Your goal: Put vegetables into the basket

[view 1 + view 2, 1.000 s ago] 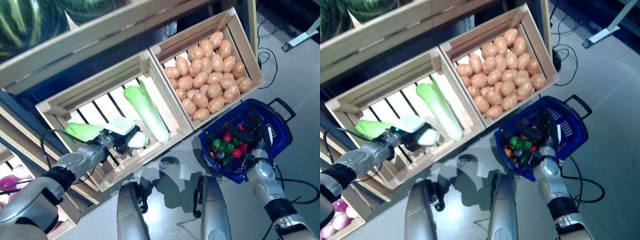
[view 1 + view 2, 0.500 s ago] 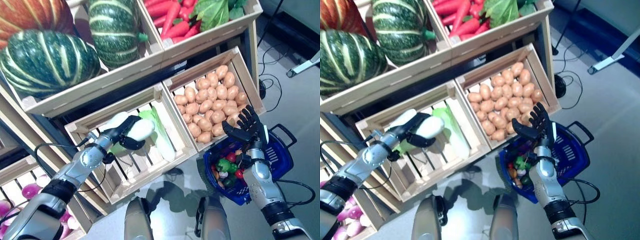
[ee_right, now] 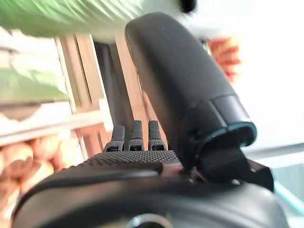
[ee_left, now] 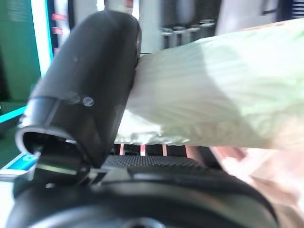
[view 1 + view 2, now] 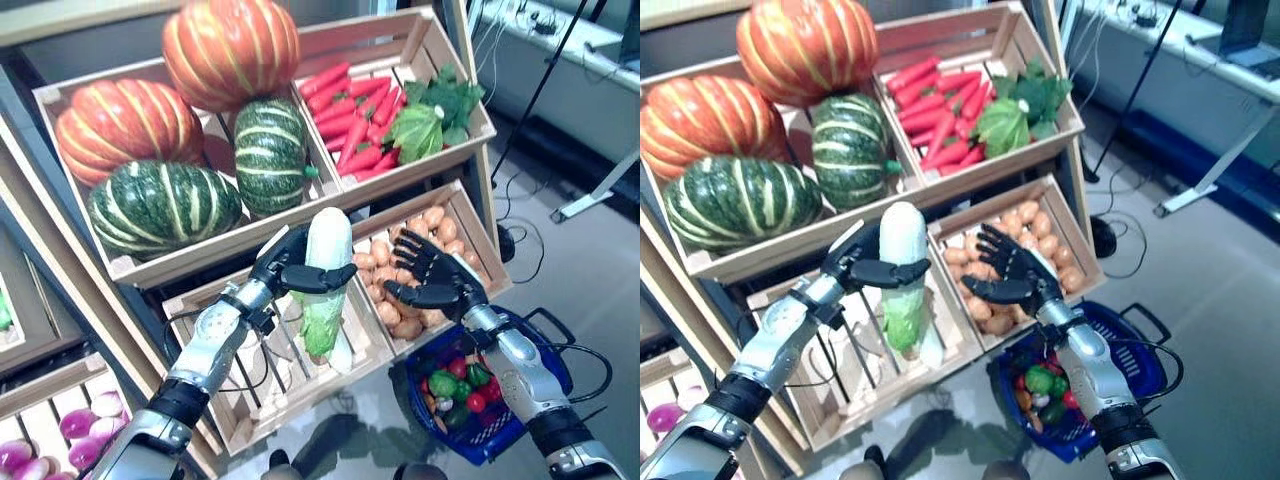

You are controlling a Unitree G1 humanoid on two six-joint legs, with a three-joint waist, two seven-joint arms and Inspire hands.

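Note:
My left hand [image 5: 290,268] is shut on a long napa cabbage [image 5: 324,280], white at the top and green at the bottom. It holds the cabbage upright in the air in front of the wooden stand. The left wrist view shows my thumb [image 4: 90,95] pressed on the pale cabbage [image 4: 209,95]. My right hand [image 5: 432,280] is open with fingers spread, just right of the cabbage and above the blue basket [image 5: 545,400]. The basket stands on the floor at the lower right and holds red and green vegetables [image 5: 462,382].
A wooden stand [image 5: 240,240] with slatted crates on two levels rises behind my hands. The lower crates [image 5: 270,400] jut out under the cabbage. Grey floor [image 5: 590,270] lies to the right, with a white desk leg [image 5: 590,195].
My left hand has lifted the cabbage up out of the lower crate and turned it upright. My right hand has risen beside it. The camera has tilted up towards the upper shelves.

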